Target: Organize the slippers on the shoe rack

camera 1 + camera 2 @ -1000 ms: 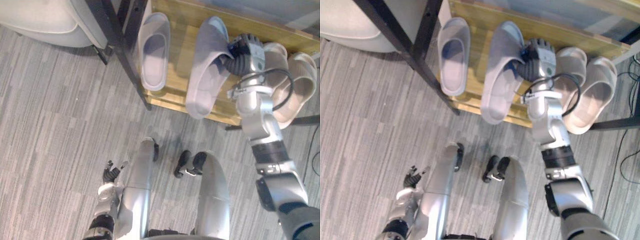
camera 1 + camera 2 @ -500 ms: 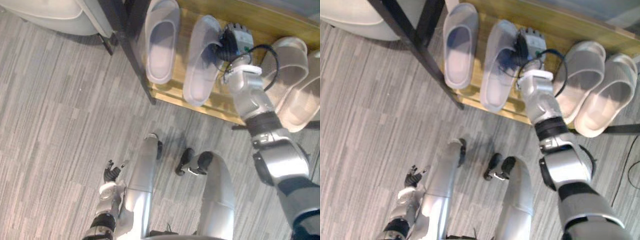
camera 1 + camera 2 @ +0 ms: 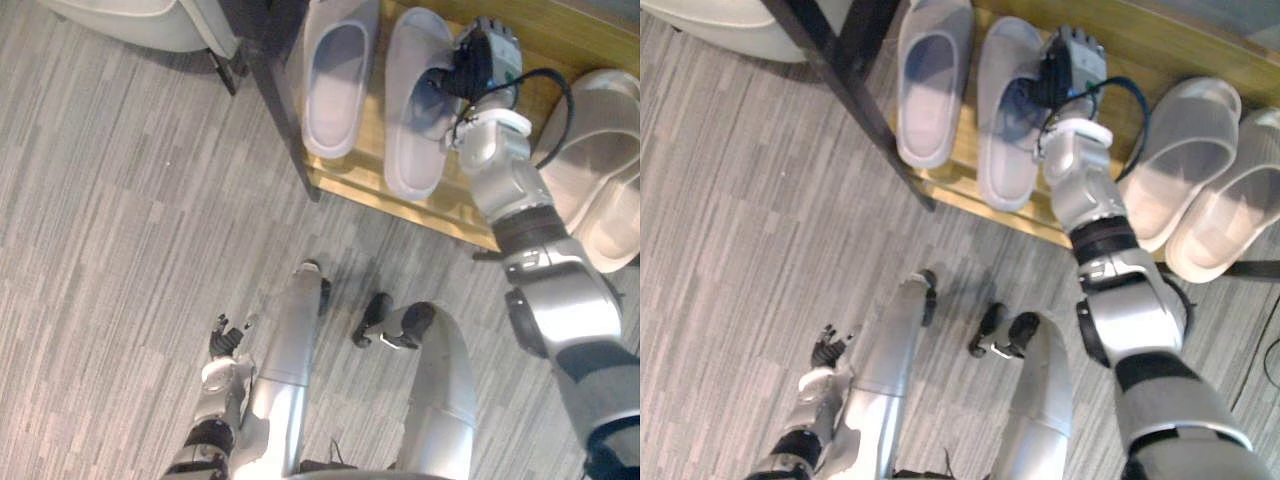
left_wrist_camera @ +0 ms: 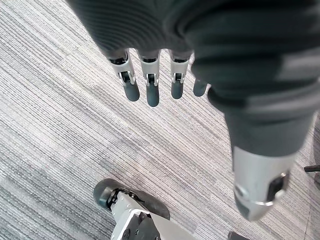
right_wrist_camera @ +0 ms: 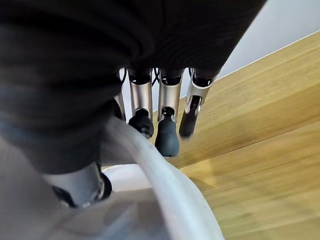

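Right hand [image 3: 482,62], fingers and thumb letting go of the strap of the pale grey rubber slipper [image 3: 416,120] lying on the wooden shoe-rack shelf [image 3: 368,162], should nudge it square beside its matching grey slipper [image 3: 335,90].

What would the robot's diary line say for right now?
right hand: letting go of strap of grey slipper | grey slipper: on shoe rack, beside its mate | left hand: open, idle, hanging low

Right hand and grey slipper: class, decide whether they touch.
Touching. Right wrist view shows the right hand with fingertips on the grey slipper.
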